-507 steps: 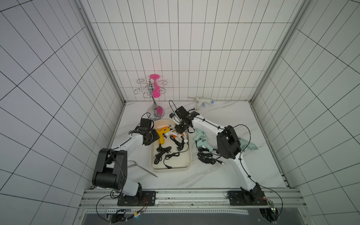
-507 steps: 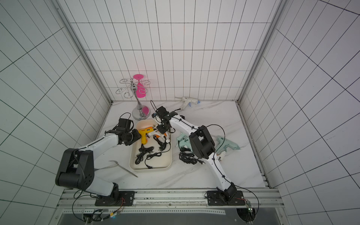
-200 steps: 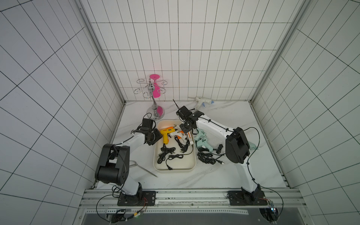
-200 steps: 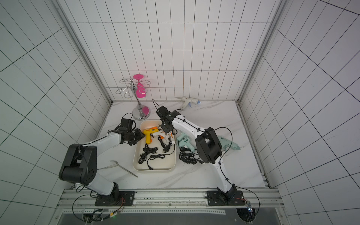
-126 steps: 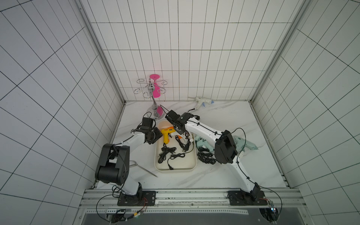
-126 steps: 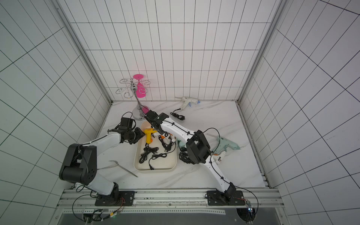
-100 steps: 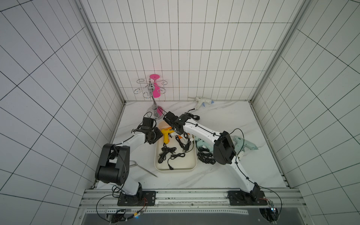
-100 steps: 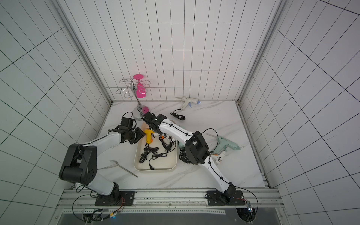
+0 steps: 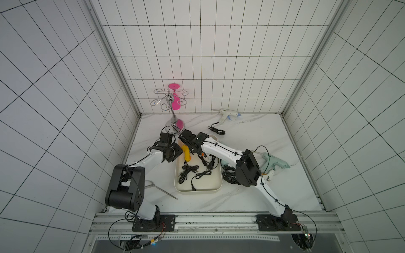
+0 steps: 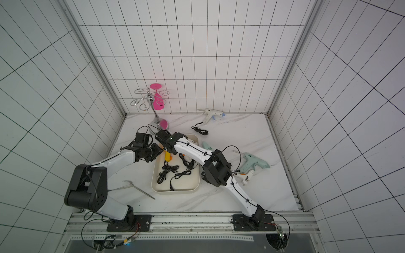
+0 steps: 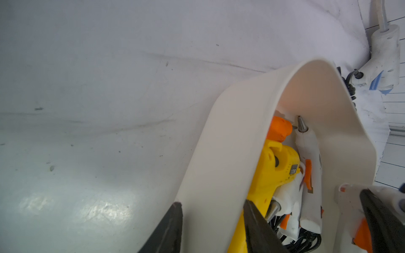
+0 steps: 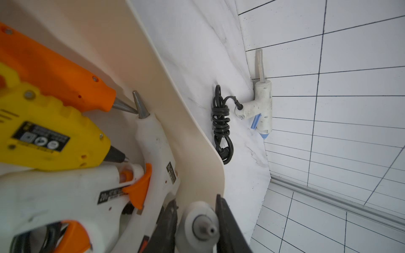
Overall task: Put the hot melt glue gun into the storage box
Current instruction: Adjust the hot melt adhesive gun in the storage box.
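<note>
Lab test cell — white-tiled walls (image 9: 208,65), marble tabletop (image 9: 252,131), aluminium mounting rail (image 9: 219,221).

You are working with four views. The stereo head is sitting high above the front rail (image 9: 208,221), looking steeply down toward the back wall (image 9: 208,83). From well off, both top views are taking in the whole table (image 10: 230,197), both arms and the storage box (image 9: 198,191).

Your left wrist camera is riding very close behind the left gripper (image 11: 211,204), whose fingers are straddling the storage box wall. Your right wrist camera is sitting equally close behind the right gripper (image 12: 195,200), looking past the hot melt glue gun (image 12: 197,227) clamped there.

Both wrist views are sharing the storage box's far end and the white glue gun (image 11: 383,50) by the back wall.
</note>
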Motion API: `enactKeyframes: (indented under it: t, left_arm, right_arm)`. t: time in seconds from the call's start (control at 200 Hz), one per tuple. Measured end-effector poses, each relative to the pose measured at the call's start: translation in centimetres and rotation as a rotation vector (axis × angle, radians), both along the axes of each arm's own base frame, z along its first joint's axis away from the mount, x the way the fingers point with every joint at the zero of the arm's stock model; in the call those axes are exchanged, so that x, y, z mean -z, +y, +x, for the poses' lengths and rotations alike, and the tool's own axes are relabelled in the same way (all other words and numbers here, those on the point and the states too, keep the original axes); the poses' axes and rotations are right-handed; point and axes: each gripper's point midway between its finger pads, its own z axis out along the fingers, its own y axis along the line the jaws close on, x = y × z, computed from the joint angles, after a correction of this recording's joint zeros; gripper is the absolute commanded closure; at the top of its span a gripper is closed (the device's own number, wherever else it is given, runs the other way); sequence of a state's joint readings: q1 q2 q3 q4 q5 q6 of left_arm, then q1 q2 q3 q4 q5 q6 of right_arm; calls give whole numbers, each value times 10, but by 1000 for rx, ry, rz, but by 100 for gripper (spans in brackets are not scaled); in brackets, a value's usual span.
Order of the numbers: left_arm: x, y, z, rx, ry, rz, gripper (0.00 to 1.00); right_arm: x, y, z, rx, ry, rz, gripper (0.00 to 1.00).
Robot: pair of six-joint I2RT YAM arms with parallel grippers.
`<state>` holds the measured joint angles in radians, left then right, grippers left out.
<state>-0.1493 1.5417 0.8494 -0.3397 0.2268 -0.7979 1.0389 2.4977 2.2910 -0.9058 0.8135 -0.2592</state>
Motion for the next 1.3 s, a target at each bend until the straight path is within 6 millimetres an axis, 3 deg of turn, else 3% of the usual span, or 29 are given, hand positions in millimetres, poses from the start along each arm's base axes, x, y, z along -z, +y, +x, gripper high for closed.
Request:
enactKeyframes:
  t: [0.14, 0.245, 0.31, 0.475, 0.615, 0.884, 0.979, 1.019, 1.099, 1.229, 1.299]
  left_arm:
    - [2, 4, -4, -18, 4, 2, 53]
    - [-2, 4, -4, -19, -6, 1, 52]
    - [-4, 5, -4, -22, -12, 3, 52]
    - [-9, 8, -5, -25, -19, 18, 51]
    - [-20, 12, -3, -19, -42, 46, 50]
    - [-32, 11, 4, 26, -79, 68, 50]
    - [-25, 9, 4, 45, -62, 69, 51]
    - [-21, 7, 4, 53, -53, 69, 51]
    - [-11, 4, 4, 69, -28, 70, 53]
    - [-2, -6, 7, 101, -4, 71, 55]
    - [-1, -13, 11, 123, -6, 74, 58]
  right_arm:
    - [32, -4, 9, 16, -30, -81, 85]
    - [32, -5, 12, 31, -55, -84, 49]
    - [30, -8, 11, 40, -57, -91, 36]
    - [22, -11, 5, 54, -41, -70, 28]
    - [-6, -11, -5, 46, -3, -1, 19]
    - [-96, -25, -41, 64, 132, 326, 18]
    - [-116, -57, -48, 162, 207, 485, 19]
    - [-122, -80, -45, 232, 223, 553, 19]
    - [-129, -147, -35, 431, 229, 686, 20]
    - [-109, -253, -44, 769, 235, 819, 23]
    - [-83, -288, -64, 924, 275, 854, 23]
